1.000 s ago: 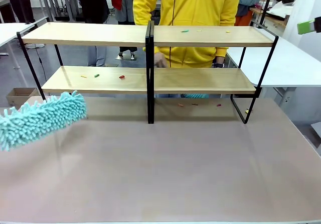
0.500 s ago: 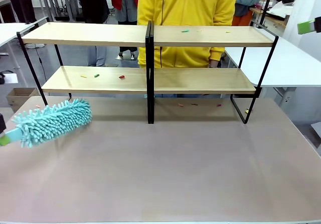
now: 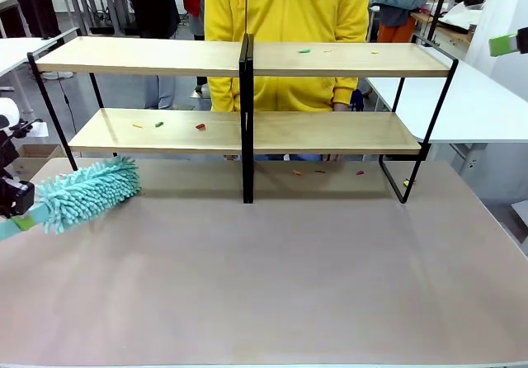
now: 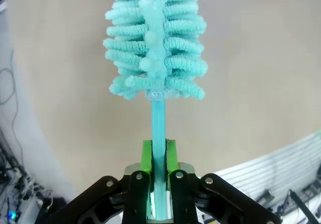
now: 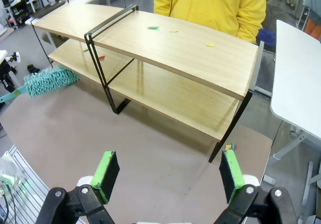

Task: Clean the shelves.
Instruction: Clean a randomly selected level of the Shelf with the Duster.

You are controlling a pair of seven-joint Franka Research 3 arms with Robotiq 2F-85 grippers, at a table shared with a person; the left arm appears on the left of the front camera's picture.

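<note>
Turquoise chenille duster [image 3: 89,189], clamped by its handle in the left pincer [image 4: 159,158], points its long axis toward the nearby light-wood, black-framed shelves [image 3: 330,133]; right pincer [image 5: 168,173] gapes empty.

Bright, even light, soft shadow under the shelves [image 3: 330,133]; wrist views bow at edges.

Tiny unidentifiable scraps [image 3: 200,126] on shelves [image 3: 330,134]
</note>
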